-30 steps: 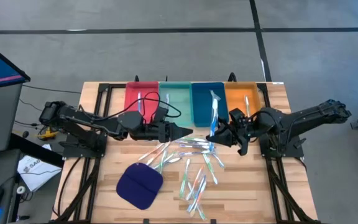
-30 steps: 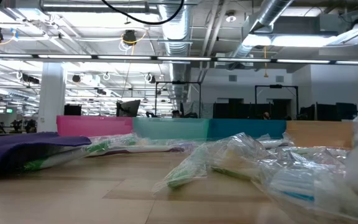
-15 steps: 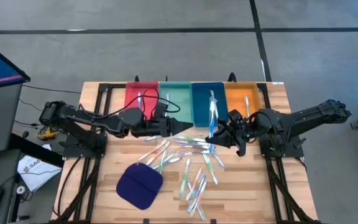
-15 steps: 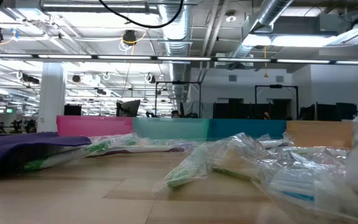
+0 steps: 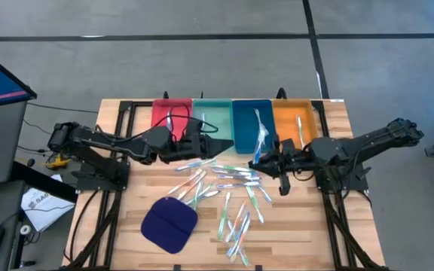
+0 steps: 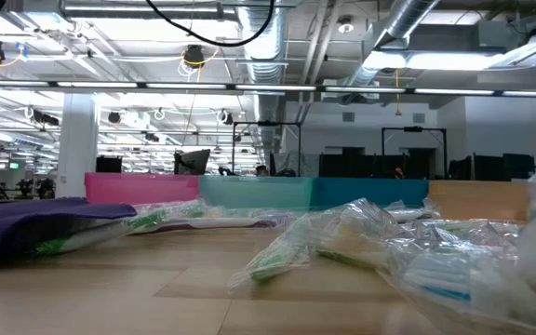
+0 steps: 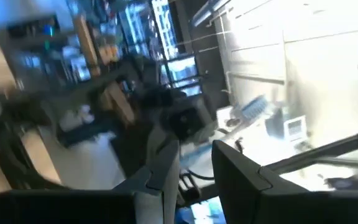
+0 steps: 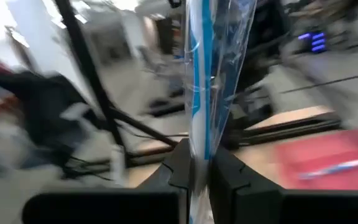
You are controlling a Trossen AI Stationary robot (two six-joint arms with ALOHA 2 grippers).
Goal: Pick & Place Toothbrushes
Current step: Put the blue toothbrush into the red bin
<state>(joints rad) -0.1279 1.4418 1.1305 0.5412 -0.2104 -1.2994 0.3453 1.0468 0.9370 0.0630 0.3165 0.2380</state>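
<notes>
1. The right gripper [image 5: 256, 162] has its jaws clenched on one wrapped blue toothbrush [image 8: 202, 81]. In the right wrist view the stick rises up from between the fingers [image 8: 179, 163], so its long axis runs crosswise to the jaws.

2. From above, the held toothbrush [image 5: 260, 143] points from the jaws toward the blue tray [image 5: 242, 129], free end over the tray's interior, gripped end at the tray's near edge. Its axis lies roughly along the tray's length.

3. We judge this to be the relation the coming move turns on: the tray is off to the side of the right jaws, already aligned with the stick, so the right gripper should next bring the toothbrush to the left gripper, still held. The right arm is clearly the nearer one.

4. The left gripper [image 5: 223, 143] sits at the near edge of the teal tray [image 5: 217, 124]. In the left wrist view a narrow gap shows between its fingers [image 7: 166, 168]; the jaws look released, nothing between them.

5. The loose toothbrushes [image 5: 232, 197] lie scattered on the tabletop [image 5: 119, 218], below and between both sets of jaws, axes pointing many ways. A few sticks already lie in the red tray [image 5: 164, 120] and orange tray [image 5: 296, 120].

6. The dark blue cloth pad [image 5: 169, 224] lies well apart from both jaws.
</notes>
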